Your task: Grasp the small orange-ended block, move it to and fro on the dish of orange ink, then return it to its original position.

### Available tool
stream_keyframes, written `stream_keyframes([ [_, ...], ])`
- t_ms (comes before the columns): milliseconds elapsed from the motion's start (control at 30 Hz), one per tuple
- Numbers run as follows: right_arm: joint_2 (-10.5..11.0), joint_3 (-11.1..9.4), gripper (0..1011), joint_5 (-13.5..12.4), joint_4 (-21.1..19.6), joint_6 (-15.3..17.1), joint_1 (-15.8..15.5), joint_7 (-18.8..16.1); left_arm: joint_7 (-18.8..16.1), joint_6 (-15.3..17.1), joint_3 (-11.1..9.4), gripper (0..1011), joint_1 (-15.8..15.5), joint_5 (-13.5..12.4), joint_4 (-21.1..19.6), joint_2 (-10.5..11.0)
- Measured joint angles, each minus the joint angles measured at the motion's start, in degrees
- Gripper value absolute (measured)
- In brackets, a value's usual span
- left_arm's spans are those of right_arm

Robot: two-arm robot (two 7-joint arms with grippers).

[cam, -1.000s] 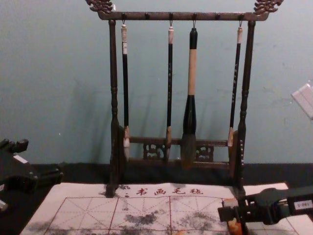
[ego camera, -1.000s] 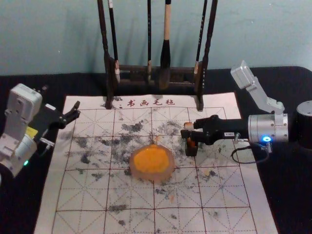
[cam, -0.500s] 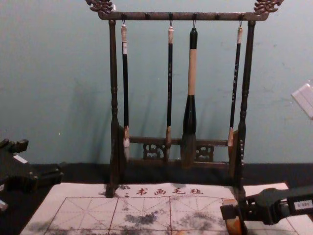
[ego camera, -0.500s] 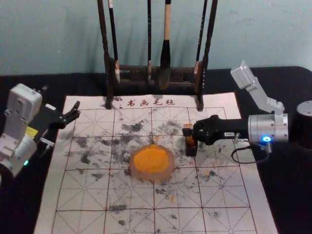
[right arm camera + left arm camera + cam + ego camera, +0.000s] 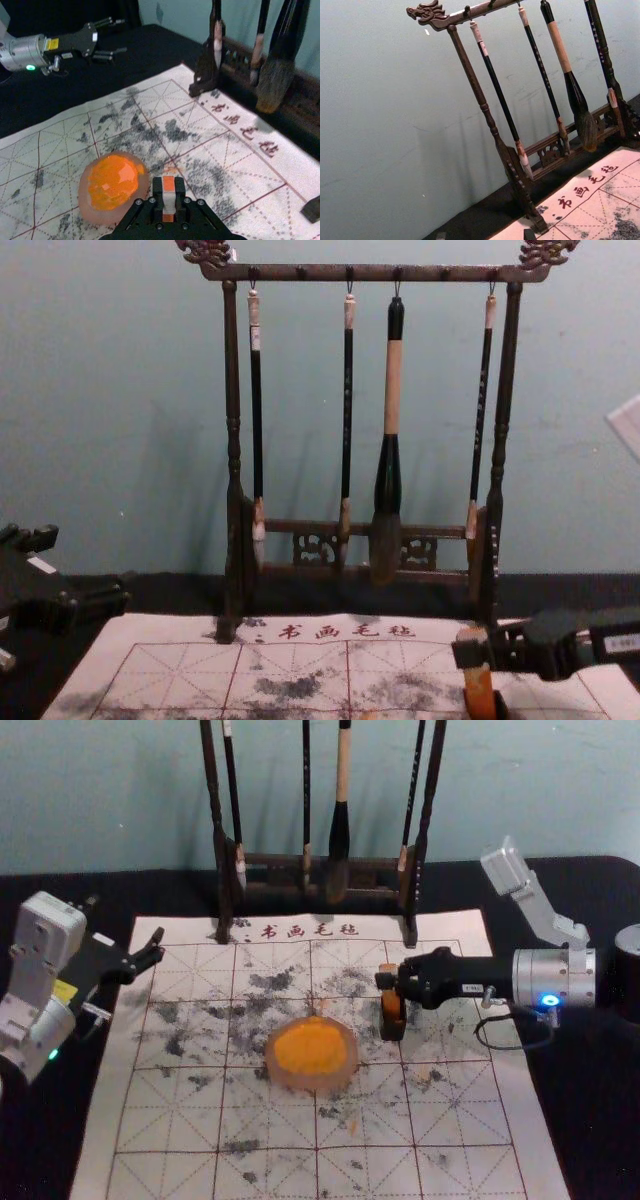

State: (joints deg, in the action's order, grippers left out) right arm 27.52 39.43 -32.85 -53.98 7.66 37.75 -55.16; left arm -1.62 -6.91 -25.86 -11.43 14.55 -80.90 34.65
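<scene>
My right gripper (image 5: 386, 982) is shut on the small orange-ended block (image 5: 388, 968), right of the dish and over a dark holder (image 5: 393, 1029) on the mat. In the right wrist view, the block (image 5: 169, 198) has a white middle and is pinched upright in the right gripper (image 5: 169, 194). The chest view shows the block (image 5: 479, 692) with orange below the fingers. The dish of orange ink (image 5: 310, 1053) rests mid-mat. At the mat's upper left, my left gripper (image 5: 153, 952) stays parked, open; its tips border the left wrist view's bottom edge, left gripper (image 5: 485, 235).
A dark wooden rack (image 5: 275, 862) with hanging brushes stands along the mat's back edge, behind the dish and block. The ink-stained felt mat (image 5: 180, 1120) lies on a black-covered table (image 5: 40, 1140).
The right gripper's fingers have closed on the block, and gripper and block have risen slightly above where they were. The left arm has stayed still.
</scene>
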Motion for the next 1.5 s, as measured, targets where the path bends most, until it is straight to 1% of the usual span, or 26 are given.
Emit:
stream_keyframes([
  [167,1.37,-1.19,108,-0.20,-3.64,-1.28,-1.44,2.16,0.00,0.00,0.00,1001,0.00,0.00,0.00,0.00],
  [200,1.98,-1.71,108,-0.20,-5.39,-1.87,-2.16,3.26,0.00,0.00,0.00,1001,0.00,0.00,0.00,0.00],
  [267,2.66,-2.32,108,-0.20,-7.37,-2.49,-3.03,4.52,0.00,0.00,0.00,1001,0.00,0.00,0.00,0.00],
  [300,3.37,-2.99,108,-0.19,-9.59,-3.21,-4.04,5.96,0.00,0.00,0.00,1001,0.00,0.00,0.00,0.00],
  [367,4.05,-3.78,108,-0.08,-11.94,-4.10,-5.16,7.59,0.00,0.00,0.00,1001,0.00,0.00,0.00,0.00],
  [400,4.65,-4.58,108,0.22,-14.44,-5.18,-6.43,9.54,0.00,0.00,0.00,1001,0.00,0.00,0.00,0.00],
  [467,5.07,-5.37,108,0.63,-16.71,-6.23,-7.62,11.51,0.00,0.00,0.00,1001,0.00,0.00,0.00,0.00],
  [500,5.26,-6.17,108,0.94,-18.70,-7.05,-8.80,13.27,0.00,0.00,0.00,1001,0.00,0.00,0.00,0.00],
  [567,5.30,-6.85,108,1.29,-20.51,-7.72,-9.89,14.98,0.00,0.00,0.00,1001,0.00,0.00,0.00,0.00],
  [600,5.19,-7.47,108,1.84,-22.32,-8.50,-11.04,16.89,0.00,0.00,0.00,1001,0.00,0.00,0.00,0.00],
  [633,5.19,-7.47,108,1.84,-22.32,-8.50,-11.04,16.89,0.00,0.00,0.00,1001,0.00,0.00,0.00,0.00],
  [667,4.71,-8.06,108,2.76,-24.43,-9.62,-12.57,19.23,0.00,0.00,0.00,1001,0.00,0.00,-0.01,0.00],
  [700,4.71,-8.06,108,2.76,-24.43,-9.62,-12.57,19.23,0.00,0.00,0.00,1001,0.00,0.00,0.00,0.00],
  [733,4.11,-8.28,108,3.55,-25.59,-10.44,-13.40,20.81,0.00,0.00,0.00,1001,0.00,0.00,0.00,0.00],
  [800,3.42,-8.37,107,4.35,-26.35,-11.14,-14.16,22.13,0.00,0.00,0.00,1001,0.00,0.00,0.00,0.00],
  [833,2.64,-8.38,107,5.04,-26.85,-11.71,-14.81,23.28,0.00,0.00,0.00,1001,0.00,0.00,0.00,0.00],
  [900,1.80,-8.29,108,5.65,-27.15,-12.18,-15.44,24.22,0.00,0.00,0.00,1001,0.00,0.00,0.00,0.00],
  [1000,0.03,-7.49,108,7.27,-27.32,-12.93,-16.54,25.50,0.00,0.00,0.00,1001,0.00,0.00,0.00,0.00],
  [1033,0.03,-7.49,107,7.27,-27.32,-12.93,-16.54,25.50,0.00,0.00,0.00,1001,0.00,0.00,0.00,0.00],
  [1133,-1.43,-6.61,108,8.55,-26.75,-13.13,-17.27,25.82,0.00,0.00,0.00,1001,0.00,0.00,0.00,0.00],
  [1300,-2.64,-6.21,107,8.86,-26.17,-12.38,-18.22,25.71,0.00,0.00,0.00,1001,0.00,0.00,0.00,0.00],
  [1500,-3.79,-6.23,108,9.00,-26.04,-11.48,-19.68,25.62,0.00,0.00,0.00,1001,0.00,0.00,0.00,0.00],
])
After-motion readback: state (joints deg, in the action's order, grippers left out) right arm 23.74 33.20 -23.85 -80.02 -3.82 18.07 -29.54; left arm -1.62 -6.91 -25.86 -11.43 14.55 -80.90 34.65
